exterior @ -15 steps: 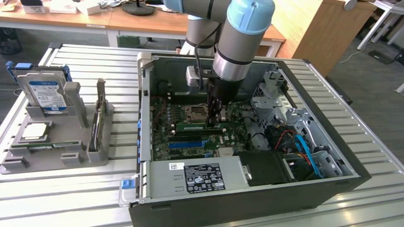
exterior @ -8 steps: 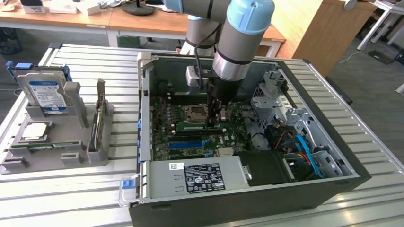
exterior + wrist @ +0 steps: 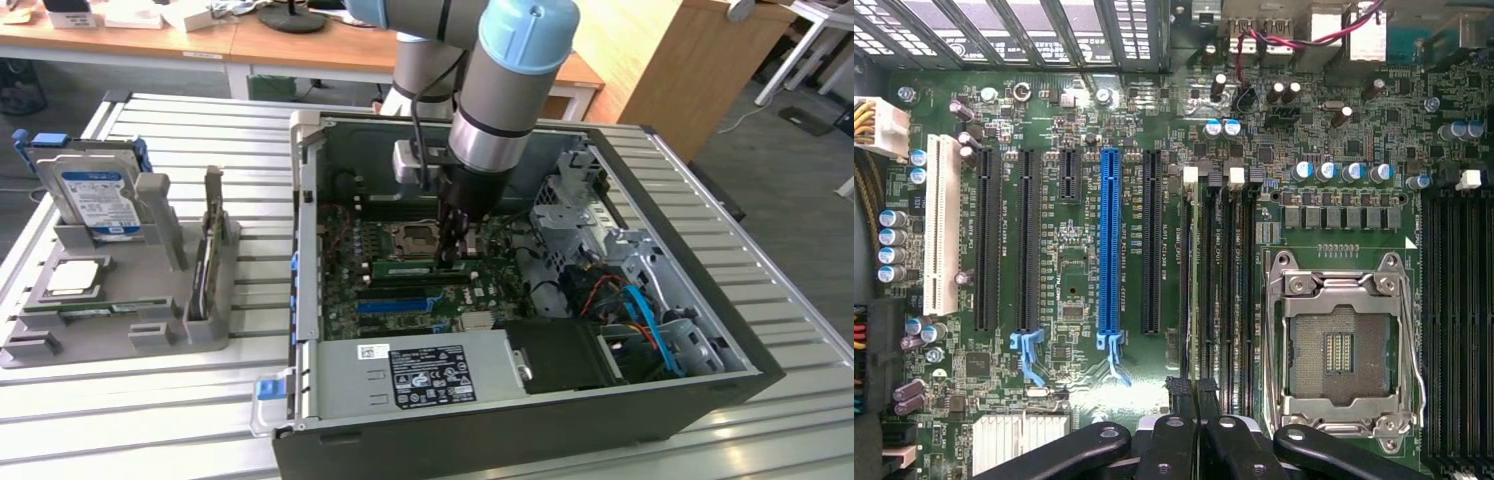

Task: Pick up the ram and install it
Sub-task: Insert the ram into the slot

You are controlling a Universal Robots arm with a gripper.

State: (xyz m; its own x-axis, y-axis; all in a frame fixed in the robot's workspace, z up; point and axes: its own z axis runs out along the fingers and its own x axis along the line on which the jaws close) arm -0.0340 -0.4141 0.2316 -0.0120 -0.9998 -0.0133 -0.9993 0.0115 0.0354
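The ram [image 3: 404, 267], a narrow green stick, stands on edge in a memory slot of the motherboard [image 3: 387, 300], beside the CPU socket [image 3: 416, 238]. My gripper [image 3: 455, 260] reaches straight down into the open case. It is shut, with its tips at the end of the ram nearest the exterior view's right. I cannot tell whether the tips press on the stick or clamp it. In the wrist view the black fingers [image 3: 1176, 440] meet over one end of the row of memory slots [image 3: 1220, 280]. The gripper [image 3: 1194, 388] has no gap between its tips.
The open PC case [image 3: 694, 300] has a power supply [image 3: 427, 375] at the front and a drive cage with cables [image 3: 627, 290] on the exterior view's right. Left of the case, a grey holder [image 3: 200, 335] carries a blue-labelled hard drive [image 3: 100, 200], a silver CPU chip [image 3: 74, 280] and another green strip [image 3: 100, 310].
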